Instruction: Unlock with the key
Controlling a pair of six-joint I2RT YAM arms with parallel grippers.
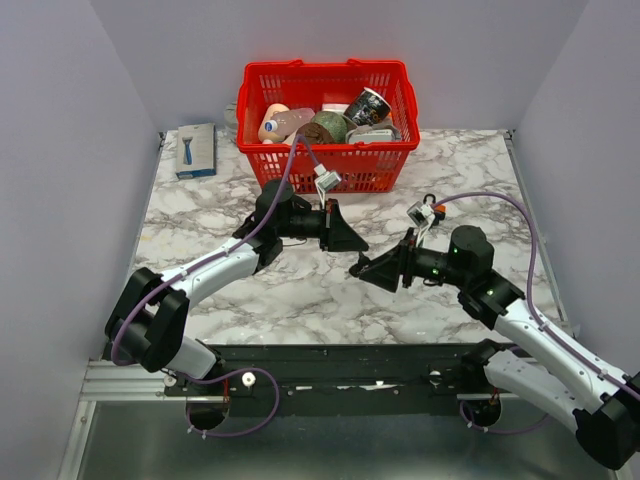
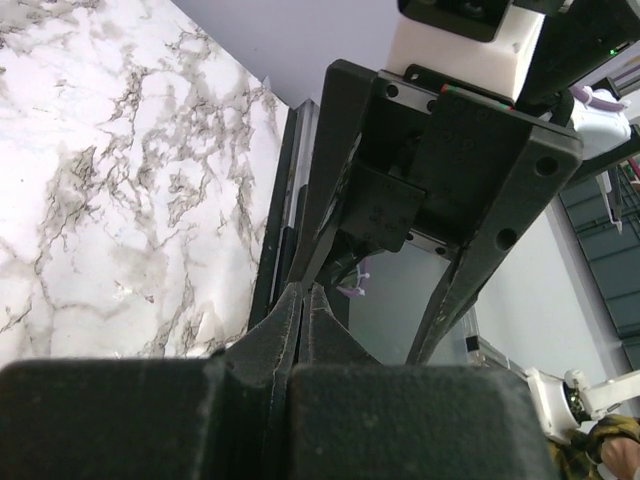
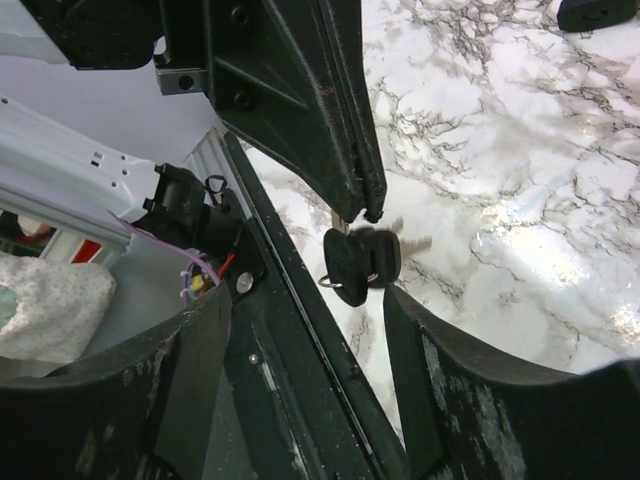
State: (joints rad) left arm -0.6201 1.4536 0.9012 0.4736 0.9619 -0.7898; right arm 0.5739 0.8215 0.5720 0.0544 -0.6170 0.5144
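Pinching key by its blade, left hand is pressing fingers together; key's black head is hanging below fingertips, above worktop. Right hand is standing spread, facing left hand, apart from key.

red basket of clutter, blue box beside

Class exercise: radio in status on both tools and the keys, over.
Left tool shut, black-headed key bunch dangling from its tip. Right tool open, facing the keys, not touching. Nothing between them.
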